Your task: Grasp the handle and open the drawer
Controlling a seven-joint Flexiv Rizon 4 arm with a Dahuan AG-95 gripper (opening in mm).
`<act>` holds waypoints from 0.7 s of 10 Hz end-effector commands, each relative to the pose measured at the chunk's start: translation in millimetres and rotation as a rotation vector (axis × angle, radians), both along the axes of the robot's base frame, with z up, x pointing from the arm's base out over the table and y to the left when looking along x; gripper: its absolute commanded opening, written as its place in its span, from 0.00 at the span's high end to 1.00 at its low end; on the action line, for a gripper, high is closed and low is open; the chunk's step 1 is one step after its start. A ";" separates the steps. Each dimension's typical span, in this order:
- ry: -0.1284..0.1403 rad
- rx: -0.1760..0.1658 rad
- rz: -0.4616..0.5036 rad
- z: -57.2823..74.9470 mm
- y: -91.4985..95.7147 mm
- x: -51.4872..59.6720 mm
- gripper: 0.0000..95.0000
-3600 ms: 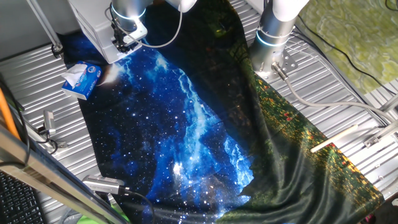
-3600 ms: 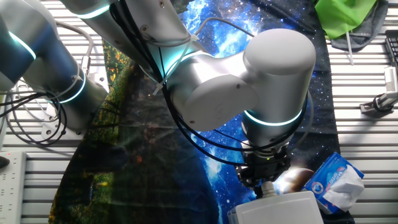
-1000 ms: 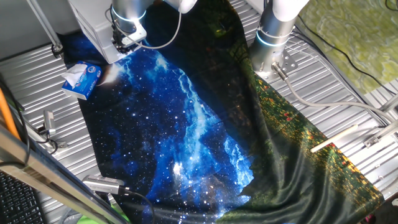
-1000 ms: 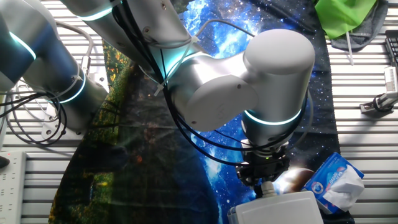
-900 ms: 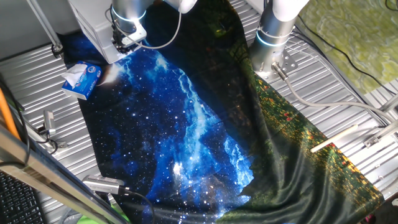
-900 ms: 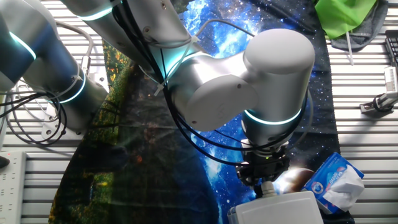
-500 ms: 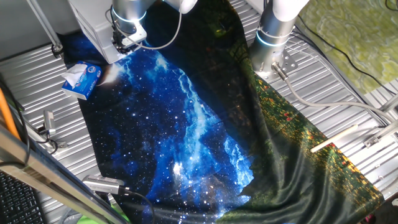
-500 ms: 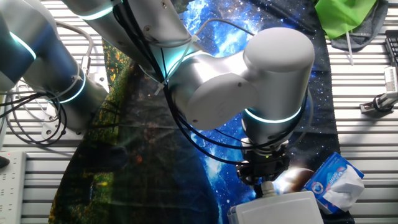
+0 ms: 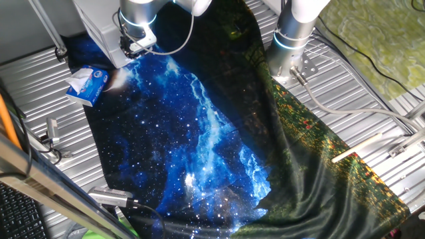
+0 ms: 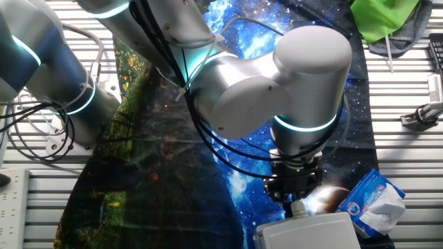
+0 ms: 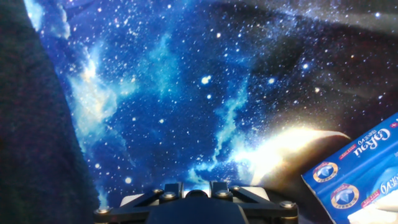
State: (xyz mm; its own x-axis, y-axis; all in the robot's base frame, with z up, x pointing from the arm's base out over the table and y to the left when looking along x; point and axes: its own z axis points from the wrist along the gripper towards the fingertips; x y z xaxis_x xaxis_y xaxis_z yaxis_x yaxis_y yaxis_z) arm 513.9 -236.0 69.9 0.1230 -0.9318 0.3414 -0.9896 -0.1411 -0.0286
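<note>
The pale grey-white drawer unit stands at the far left corner of the starry cloth; in the other fixed view only its top shows at the bottom edge. My gripper is pressed against the unit's front, and in the other fixed view its black fingers close on a small white handle. In the hand view the gripper sits at the bottom edge with its jaws close together around a pale piece, looking out over the cloth. The drawer front itself is hidden by the wrist.
A small blue-and-white carton lies on the cloth beside the unit, right of the gripper in the other fixed view and the hand view. The arm's base stands at the far edge. A green cloth lies on the ribbed metal table.
The arm's large wrist joint has shifted slightly up and to the right in the other fixed view. The gripper stays at the unit's front; the carton has not moved.
</note>
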 end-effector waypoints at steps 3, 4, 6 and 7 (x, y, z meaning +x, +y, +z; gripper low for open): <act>-0.002 -0.001 -0.018 0.3 7.0 -0.3 1.00; -0.003 -0.001 -0.022 0.1 8.9 -0.3 1.00; -0.005 -0.006 -0.032 0.3 13.8 -0.2 1.00; -0.004 -0.008 -0.038 0.8 16.5 -0.3 1.00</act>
